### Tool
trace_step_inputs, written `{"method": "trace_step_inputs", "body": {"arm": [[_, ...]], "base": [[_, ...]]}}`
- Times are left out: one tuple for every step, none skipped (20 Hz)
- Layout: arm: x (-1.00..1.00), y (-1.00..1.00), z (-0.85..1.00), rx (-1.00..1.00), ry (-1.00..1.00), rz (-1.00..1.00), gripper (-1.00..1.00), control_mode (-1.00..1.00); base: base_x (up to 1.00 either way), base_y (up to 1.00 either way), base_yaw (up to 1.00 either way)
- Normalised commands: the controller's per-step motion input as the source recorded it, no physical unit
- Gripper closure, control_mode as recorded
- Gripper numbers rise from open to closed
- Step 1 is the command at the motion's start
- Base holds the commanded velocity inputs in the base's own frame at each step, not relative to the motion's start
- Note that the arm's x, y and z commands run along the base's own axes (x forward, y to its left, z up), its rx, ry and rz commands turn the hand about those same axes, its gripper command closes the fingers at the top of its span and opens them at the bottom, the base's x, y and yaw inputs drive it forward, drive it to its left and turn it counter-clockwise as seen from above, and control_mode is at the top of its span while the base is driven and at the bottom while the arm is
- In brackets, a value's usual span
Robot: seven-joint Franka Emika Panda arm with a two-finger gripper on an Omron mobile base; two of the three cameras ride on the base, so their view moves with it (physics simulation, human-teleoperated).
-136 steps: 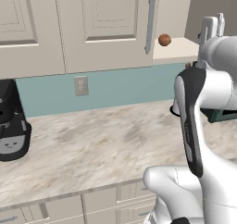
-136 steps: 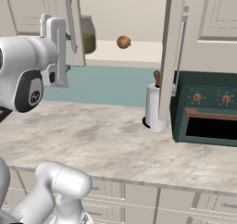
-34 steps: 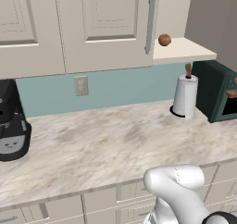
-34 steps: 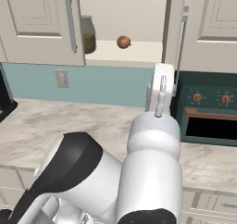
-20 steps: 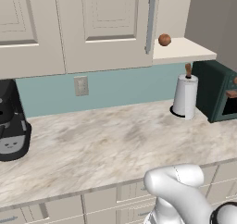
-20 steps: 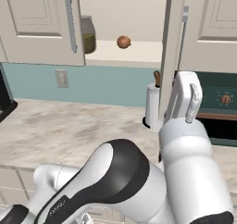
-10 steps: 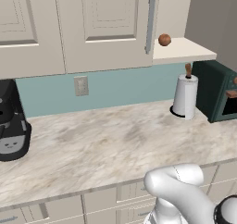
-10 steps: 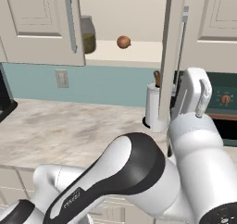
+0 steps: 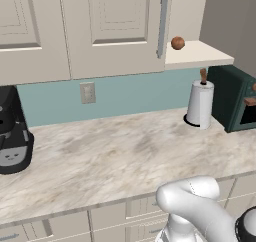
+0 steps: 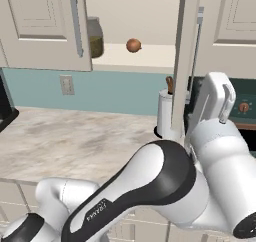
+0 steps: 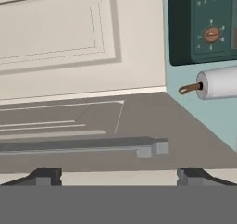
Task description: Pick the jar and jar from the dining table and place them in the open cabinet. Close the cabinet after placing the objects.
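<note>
1. The jar (image 10: 95, 37) stands on the cream shelf of the cabinet (image 10: 150, 56), at the shelf's left end, half hidden behind the edge of the closed left door (image 10: 45, 26). It is clear glass, rounded, with a dull olive-green fill and a darker lid.
2. A small orange-brown ball (image 10: 133, 45) rests on the same shelf, to the jar's right and apart from it; the left base view shows the ball (image 9: 177, 43) set back from the shelf's front edge.
3. The cabinet is beige with panelled fronts. Its right door (image 10: 184, 61) stands open, edge-on to the right base view, with a long silver bar handle (image 10: 198, 41).
4. In the hand view the gripper (image 11: 118, 176) has its two dark fingertips (image 11: 44, 176) set wide apart with nothing between them; it is released. Just beyond lies the grey shaded face of the open door (image 11: 115, 130) with its bar handle (image 11: 83, 146) running across.
5. A white paper towel roll (image 9: 200, 104) on a brown spindle stands on the marbled counter (image 9: 110, 151) below the shelf, beside a dark green toaster oven (image 9: 235, 98).
6. A black coffee machine (image 9: 12, 136) sits at the counter's left end, and a wall outlet (image 9: 87, 92) is set in the blue-green backsplash.
</note>
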Motion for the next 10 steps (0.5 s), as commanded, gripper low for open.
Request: {"method": "trace_step_inputs", "body": {"arm": [[0.18,-0.09,0.00,0.00,-0.02,0.05,-1.00,-1.00],[0.16,-0.11,0.00,0.00,-0.01,0.05,-1.00,-1.00],[0.14,-0.11,0.00,0.00,-0.02,0.05,-1.00,-1.00],[0.11,-0.14,0.00,0.00,-0.03,0.06,-1.00,-1.00],[0.11,-0.17,0.00,0.01,-0.02,0.07,-1.00,-1.00],[0.14,-0.16,0.00,0.00,-0.02,0.07,-1.00,-1.00],[0.13,-0.17,0.00,0.00,-0.01,0.07,-1.00,-1.00],[0.13,-0.17,0.00,0.00,-0.01,0.08,-1.00,-1.00],[0.14,-0.22,0.00,0.00,-0.01,0.08,-1.00,-1.00],[0.14,-0.22,0.00,0.01,-0.01,0.09,-1.00,-1.00]], "base": [[0.00,0.00,0.00],[0.00,0.00,0.00],[0.00,0.00,0.00],[0.00,0.00,0.00],[0.00,0.00,0.00],[0.00,0.00,0.00],[0.00,0.00,0.00],[0.00,0.00,0.00],[0.00,0.00,0.00],[0.00,0.00,0.00]]}}
